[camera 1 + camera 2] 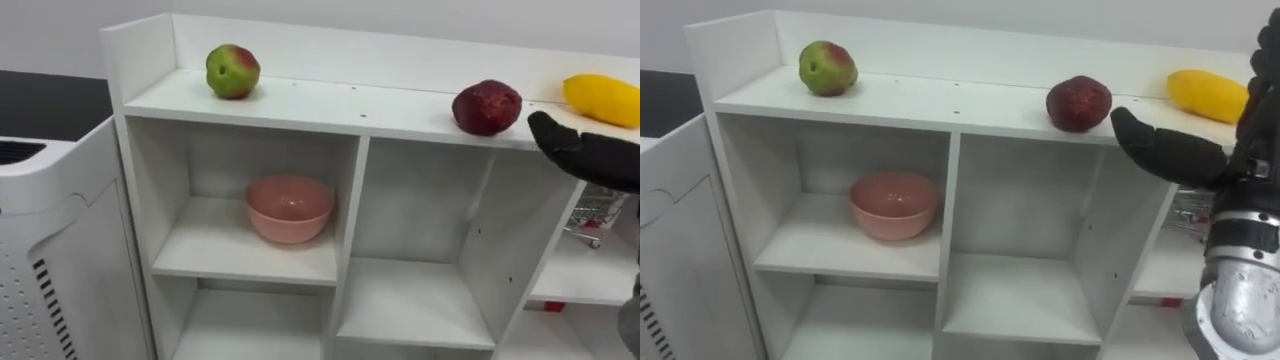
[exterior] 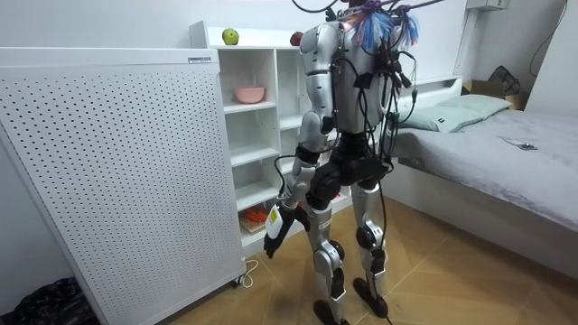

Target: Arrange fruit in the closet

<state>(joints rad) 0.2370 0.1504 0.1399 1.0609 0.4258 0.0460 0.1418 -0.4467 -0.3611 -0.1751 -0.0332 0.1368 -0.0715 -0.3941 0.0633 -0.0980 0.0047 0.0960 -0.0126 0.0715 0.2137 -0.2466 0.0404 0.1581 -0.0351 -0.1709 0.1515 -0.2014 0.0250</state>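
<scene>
Closet top (image 1: 970, 100): right hand (image 1: 1175, 152) partly hides yellow fruit (image 1: 1202, 95).

- Fruit: you see three in all: one green-and-red apple (image 1: 232, 71), one dark red fruit (image 1: 486, 107), one yellow fruit (image 1: 603, 99).
- Bowls: you see one pink bowl (image 1: 290, 208).
- Furniture: you see one white shelf unit (image 1: 320, 103).

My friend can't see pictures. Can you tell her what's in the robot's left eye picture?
The robot's black right hand, fingers straight and holding nothing, is held out close to a dark red fruit on top of a white closet. A green-and-red apple and a yellow fruit sit on the same top, and a pink bowl rests in the upper left compartment.
</scene>
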